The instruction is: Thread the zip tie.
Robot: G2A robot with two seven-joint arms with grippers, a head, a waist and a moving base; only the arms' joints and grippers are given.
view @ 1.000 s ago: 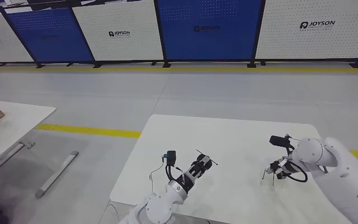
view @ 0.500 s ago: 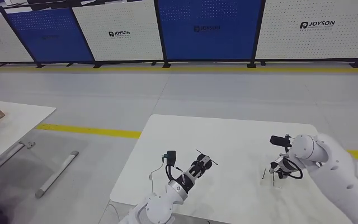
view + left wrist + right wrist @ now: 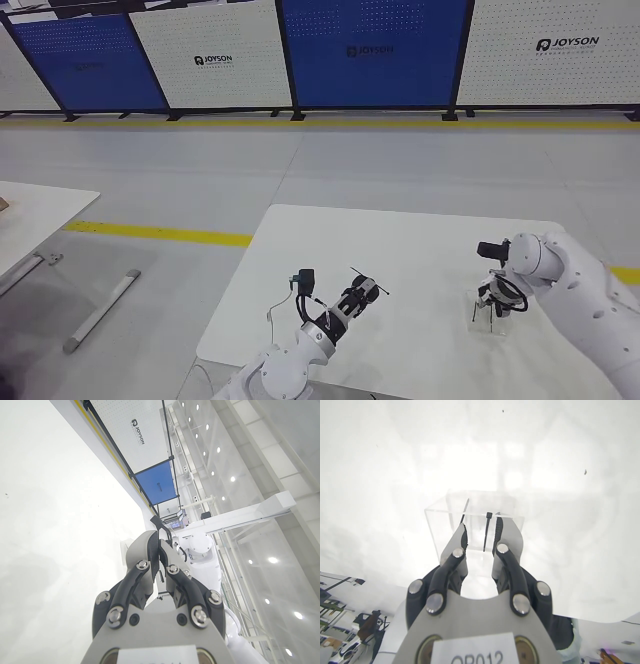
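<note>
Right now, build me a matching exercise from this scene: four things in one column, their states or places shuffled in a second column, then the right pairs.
Things
1. left gripper
2. right gripper
3. clear plastic box
4. black zip tie with a square head

States or places
A. stands inside the box
B. open, above the box
C. shut on a thin black zip tie
D. rests on the white table

Pairs: 1-C, 2-B, 3-D, 4-A
</note>
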